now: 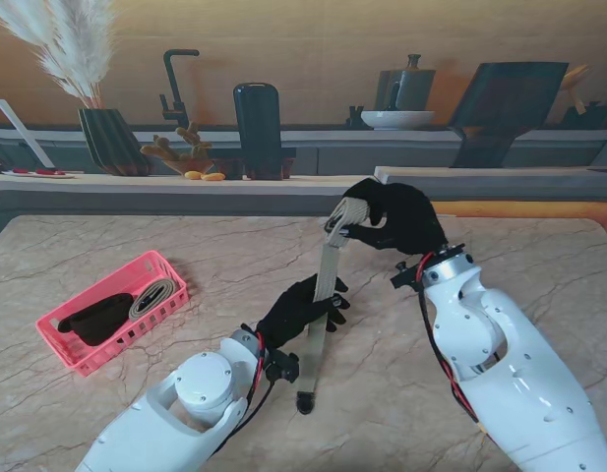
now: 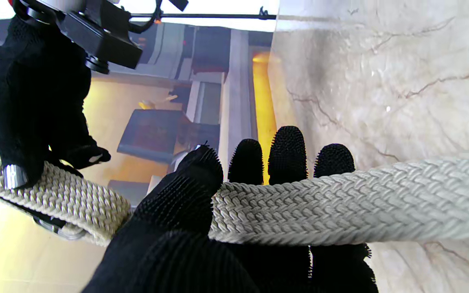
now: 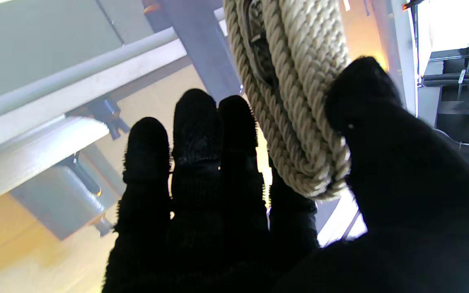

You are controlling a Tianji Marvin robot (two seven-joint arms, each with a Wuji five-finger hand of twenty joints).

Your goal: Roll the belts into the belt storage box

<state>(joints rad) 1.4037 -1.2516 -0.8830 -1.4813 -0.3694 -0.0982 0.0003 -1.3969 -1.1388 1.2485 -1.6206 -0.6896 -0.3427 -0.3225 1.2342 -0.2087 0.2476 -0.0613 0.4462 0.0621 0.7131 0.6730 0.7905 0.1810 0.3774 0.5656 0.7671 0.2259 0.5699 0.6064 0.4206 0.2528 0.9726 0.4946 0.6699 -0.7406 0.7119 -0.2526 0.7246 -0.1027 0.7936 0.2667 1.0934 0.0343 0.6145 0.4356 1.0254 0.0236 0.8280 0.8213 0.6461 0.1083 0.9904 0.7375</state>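
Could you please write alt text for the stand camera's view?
Both black-gloved hands handle a beige woven belt above a marble table: right hand grips its top, its middle lies across the left hand. A pink basket holding rolled belts sits left.

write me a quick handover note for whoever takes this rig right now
Right hand: shut on the rolled end of the woven belt, held up off the table.
Left hand: part open at the belt's middle; its dark tip hangs near the marble table.
Pink storage box, on the left, holds a rolled belt and a dark item.
Left: finish rolling, place in box.
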